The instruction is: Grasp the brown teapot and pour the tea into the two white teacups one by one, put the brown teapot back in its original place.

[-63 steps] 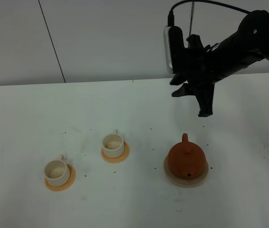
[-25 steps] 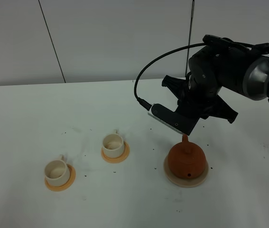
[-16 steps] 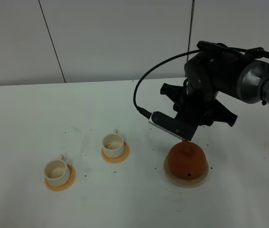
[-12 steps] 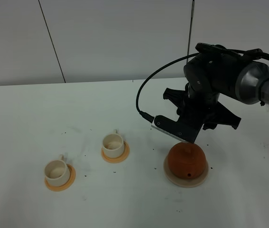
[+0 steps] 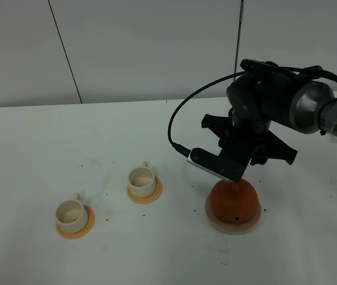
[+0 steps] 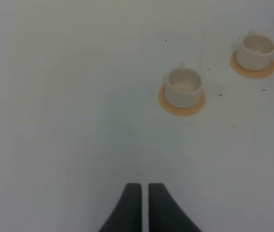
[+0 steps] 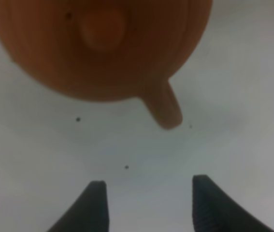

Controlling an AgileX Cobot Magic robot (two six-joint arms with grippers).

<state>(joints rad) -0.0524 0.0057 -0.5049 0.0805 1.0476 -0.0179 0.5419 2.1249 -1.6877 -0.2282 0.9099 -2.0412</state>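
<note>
Right claw (image 7: 149,186): jaws partly open, nothing held. It hangs low over the desk (image 5: 37,148), pointed at the back of the brown teapot (image 7: 98,48).

Just ahead of the fingertips, roughly on the centreline between them but not yet inside the gap, is the loop handle (image 7: 163,108). It faces the claw, which we judge is why the approach comes from this side: straight in, then close.

Past the handle is the pot's body with the lid knob (image 7: 103,29) on top. The spout is on the side away from the claw. The pot sits upright on its beige mat (image 5: 216,221), so the return spot is marked.

Step in hand, as we read it: final approach, grasp not yet made. The next move needs the handle fully between the jaws before closing, since the loop is small and a clip on its tip could twist the pot.

Well apart from the right claw, toward the left arm's side, are the two white teacups (image 5: 141,180) (image 5: 71,214). Each stands upright on an orange coaster (image 5: 85,230), mouth up and ready to pour into.

Left claw (image 6: 144,186): fingers almost together, holding nothing, parked clear, with both cups well ahead of it.
</note>
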